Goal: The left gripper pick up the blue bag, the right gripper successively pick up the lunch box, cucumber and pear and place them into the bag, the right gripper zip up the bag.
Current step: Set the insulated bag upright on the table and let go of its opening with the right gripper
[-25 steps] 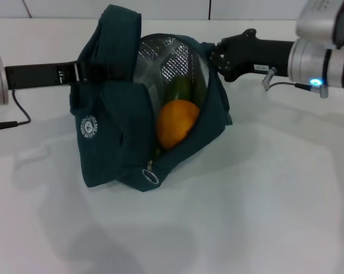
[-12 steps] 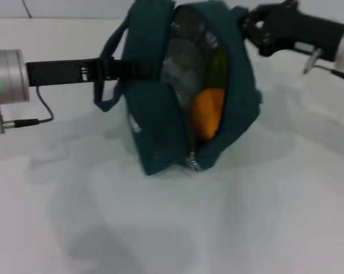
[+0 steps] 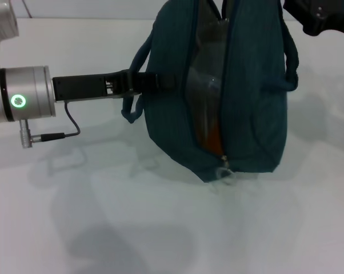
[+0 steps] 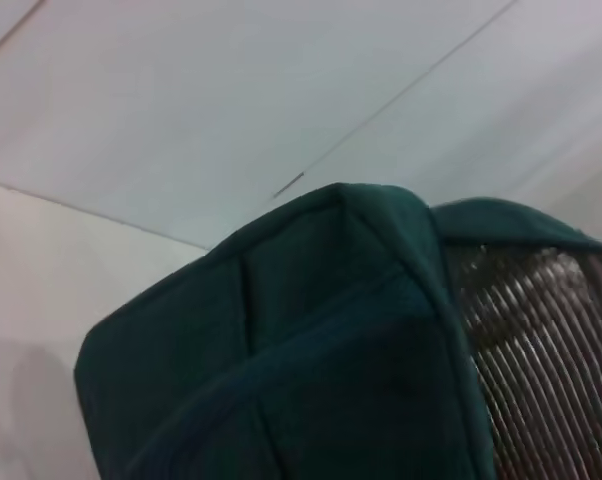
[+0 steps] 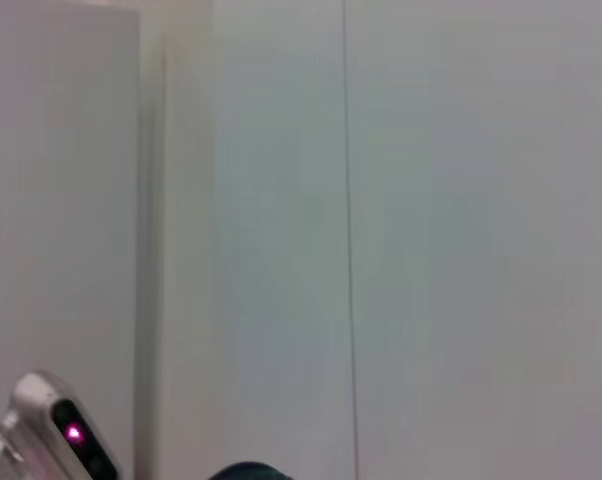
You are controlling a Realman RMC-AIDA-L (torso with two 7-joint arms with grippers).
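Note:
The blue bag stands upright in the head view, right of centre. Its opening is a narrow slit showing silver foil lining. A sliver of the orange pear shows low in the slit. The metal zipper pull hangs at the slit's lower end. The clear lunch box shows through the slit and the cucumber is hidden. My left gripper reaches in from the left and is shut on the bag's left side beside a loop handle. My right gripper is at the top right edge, beside the bag's other handle. The left wrist view shows the bag's fabric close up.
The white table spreads in front of the bag. The left arm's silver cylinder with its green light and a loose cable are at the left. The right wrist view shows a pale wall and a small white device.
The bag has moved right and turned upright, and its opening has narrowed, hiding the cucumber and most of the pear. My left arm followed to the right. My right gripper moved up and right.

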